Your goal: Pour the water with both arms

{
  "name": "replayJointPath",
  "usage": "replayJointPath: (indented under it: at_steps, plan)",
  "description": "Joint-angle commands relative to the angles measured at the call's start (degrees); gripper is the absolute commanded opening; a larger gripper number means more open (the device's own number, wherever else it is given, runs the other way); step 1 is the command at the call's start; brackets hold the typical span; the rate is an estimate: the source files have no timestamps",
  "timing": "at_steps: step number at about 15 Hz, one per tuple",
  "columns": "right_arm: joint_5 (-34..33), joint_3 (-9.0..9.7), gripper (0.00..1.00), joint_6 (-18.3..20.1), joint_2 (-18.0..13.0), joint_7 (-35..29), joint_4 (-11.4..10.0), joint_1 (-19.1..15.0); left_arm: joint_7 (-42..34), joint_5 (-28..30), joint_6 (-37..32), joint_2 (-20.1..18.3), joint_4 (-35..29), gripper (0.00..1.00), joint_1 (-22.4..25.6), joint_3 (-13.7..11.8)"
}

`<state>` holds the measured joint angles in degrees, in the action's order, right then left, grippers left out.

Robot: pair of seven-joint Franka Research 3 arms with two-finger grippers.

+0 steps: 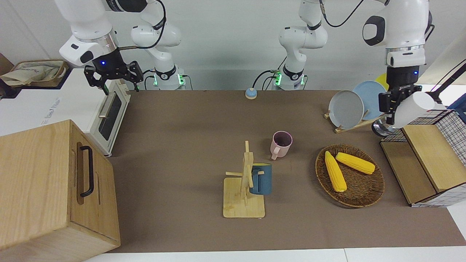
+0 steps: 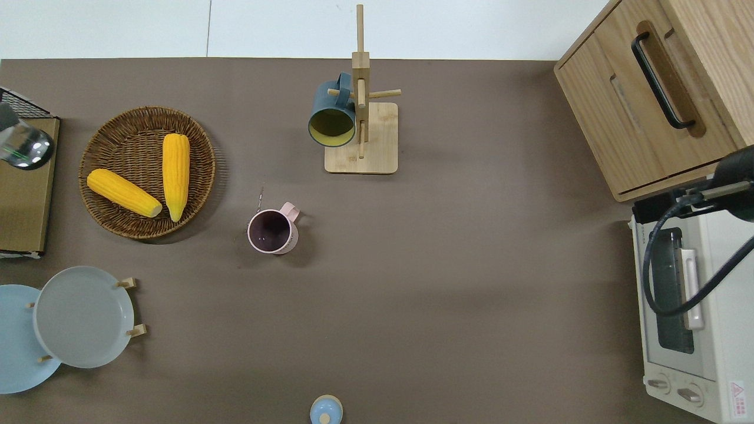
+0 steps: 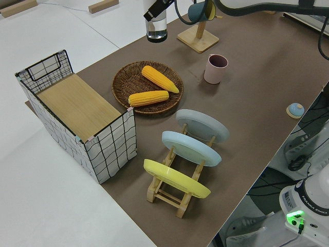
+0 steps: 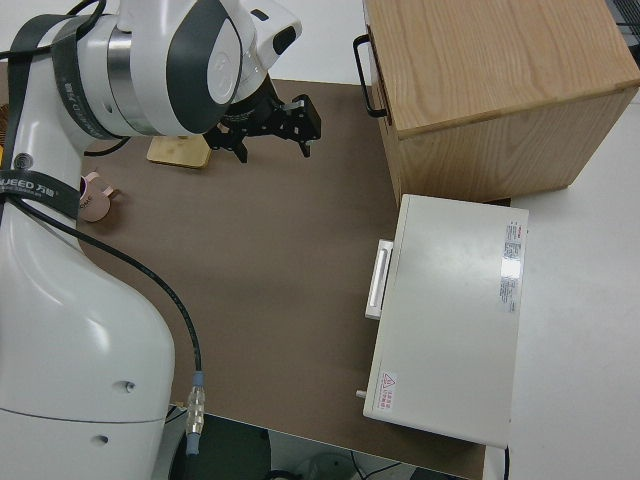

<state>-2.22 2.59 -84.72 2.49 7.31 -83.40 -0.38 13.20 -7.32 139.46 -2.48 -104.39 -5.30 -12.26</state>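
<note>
My left gripper [image 1: 395,102] is shut on a white container with a clear end [image 1: 415,106], which it holds tilted in the air. The overhead view shows the container [image 2: 23,145] over the edge of the wood-topped wire basket [image 2: 26,194] at the left arm's end of the table. The same container [image 3: 157,27] hangs above the table in the left side view. I cannot tell whether it holds water. A pink mug [image 1: 281,143] stands upright and alone near the table's middle [image 2: 272,231], well apart from the container. My right arm is parked, its gripper [image 1: 113,75] open and empty.
A wicker tray [image 1: 358,203] with two corn cobs lies between the mug and the wire basket. A wooden mug tree [image 1: 244,189] carries a blue mug [image 1: 261,178]. There are also a plate rack [image 1: 346,109], a toaster oven [image 1: 109,116], a wooden cabinet [image 1: 47,182] and a small blue knob [image 1: 251,93].
</note>
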Motion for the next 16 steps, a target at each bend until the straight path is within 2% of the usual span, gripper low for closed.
replayJointPath:
  at_steps: [1,4,9,16]
  plan:
    - [0.7,0.31,0.987,0.5,0.0,0.3,0.4,-0.6,-10.1,7.5,-0.9,7.4,11.0,0.0,6.3,0.3]
    - [0.7,0.31,0.987,0.5,0.0,0.3,0.4,-0.5,-22.4,17.0,-0.9,9.5,13.2,0.0,11.5,0.3]
    - [0.7,0.31,0.987,0.6,0.0,0.3,0.4,-0.5,-39.0,27.9,-0.3,11.6,13.3,0.0,19.6,0.6]
    - [0.7,0.31,0.987,0.6,0.0,0.3,0.4,-0.5,-56.6,42.0,0.3,16.6,15.2,0.0,24.2,0.6]
